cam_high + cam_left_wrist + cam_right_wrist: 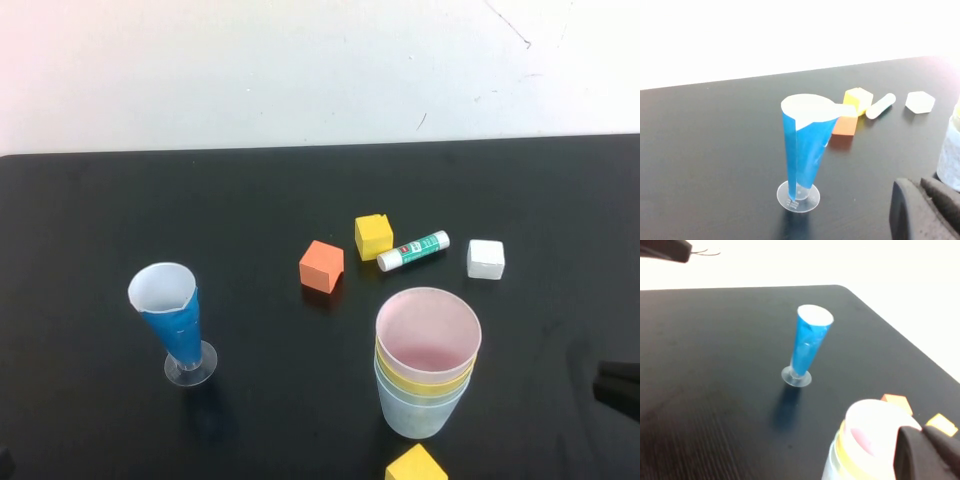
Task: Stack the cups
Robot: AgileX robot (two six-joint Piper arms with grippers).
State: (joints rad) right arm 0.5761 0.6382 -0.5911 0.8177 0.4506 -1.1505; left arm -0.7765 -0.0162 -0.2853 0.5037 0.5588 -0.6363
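The cup stack (427, 362) stood, pink nested in yellow in light blue, near the table's near edge toward its right corner, so retreat cleanly; I couldn't tell the left gripper (925, 207) or right gripper (620, 385) state.

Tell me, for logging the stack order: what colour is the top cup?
Pink, clearest in the high view.

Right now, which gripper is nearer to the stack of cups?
Right. The right gripper sits at the table's right edge, just beside the stack of cups. The left gripper is at the near-left corner, in front of the cone glass, farther from the stack.
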